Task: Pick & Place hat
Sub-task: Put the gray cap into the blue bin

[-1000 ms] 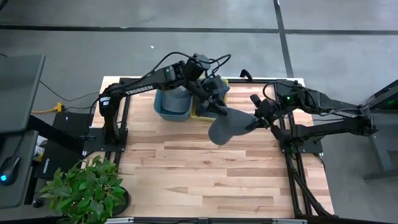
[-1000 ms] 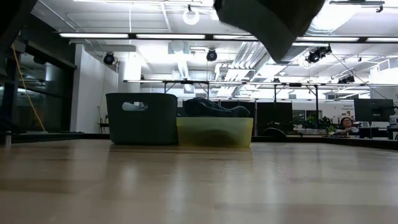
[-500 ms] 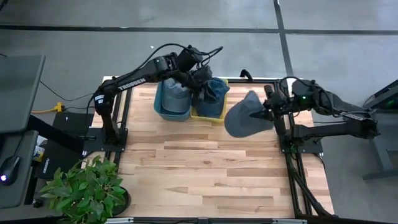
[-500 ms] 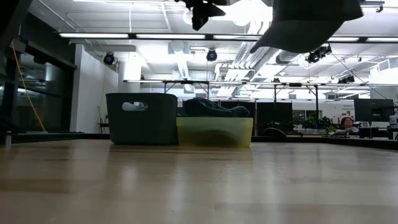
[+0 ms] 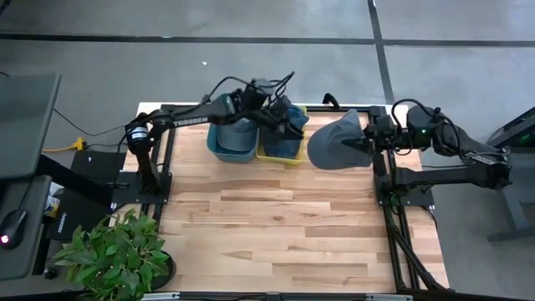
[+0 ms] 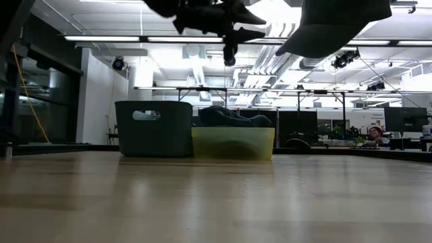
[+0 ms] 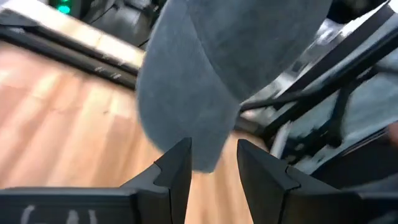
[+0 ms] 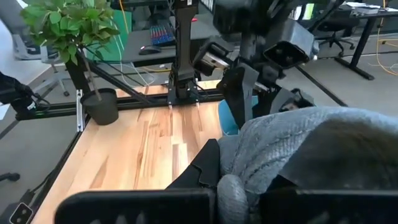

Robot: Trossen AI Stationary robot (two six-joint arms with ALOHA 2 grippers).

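Note:
A grey knit hat (image 5: 334, 142) hangs in the air over the table's far right part, with my right gripper (image 5: 361, 144) shut on it. In the low view the hat (image 6: 337, 23) shows at the top, well clear of the tabletop. My left gripper (image 5: 282, 113) hovers over the two bins at the far edge. Its fingers are open with nothing between them (image 7: 212, 144). In the left wrist view the hat (image 7: 205, 74) shows ahead of these fingers, apart from them. My right gripper pinches bunched knit cloth of the hat (image 8: 249, 168) between its two fingers, at the hat's right side (image 5: 355, 144). The fingers come about level from the table's right side. The hat reaches out from them toward the table's left, lifted clear of the table.
A blue bin (image 5: 232, 140) and a yellow bin (image 5: 280, 146) stand side by side at the table's far edge, with dark cloth things in the yellow one (image 6: 229, 116). A potted plant (image 5: 113, 251) stands off the near left corner. The wooden tabletop (image 5: 276, 226) lies bare toward the near edge.
My right gripper has drawn back toward the table's right and far edges with the hat, which has swung from over the table's middle to the far right, still clear of the wood. My left gripper has come down over the bins and turned.

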